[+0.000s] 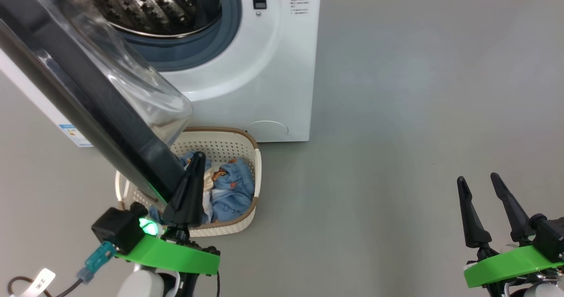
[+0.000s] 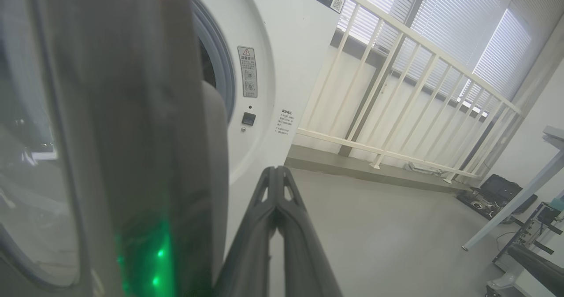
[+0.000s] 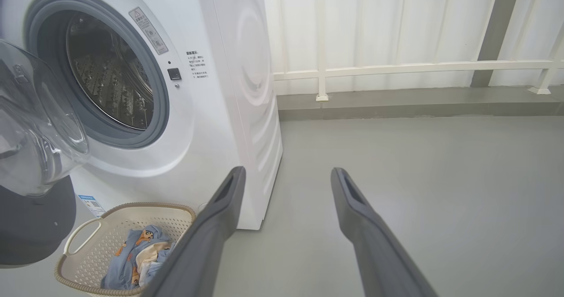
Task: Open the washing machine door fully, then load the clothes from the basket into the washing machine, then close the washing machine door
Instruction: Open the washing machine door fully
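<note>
Head view — door [image 1: 88,112] standing open above basket [image 1: 257,165]; clothes [image 1: 233,187] in basket, on floor at washer [image 1: 264,68] front. Left gripper [image 1: 197,157] fingers pressed together, just beside door's edge. Right gripper [image 1: 478,179] — fingers apart, empty.

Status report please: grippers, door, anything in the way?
Left gripper shut at washing machine door edge; right gripper open, empty. Door open, clothes in basket. Door overhangs basket.
</note>
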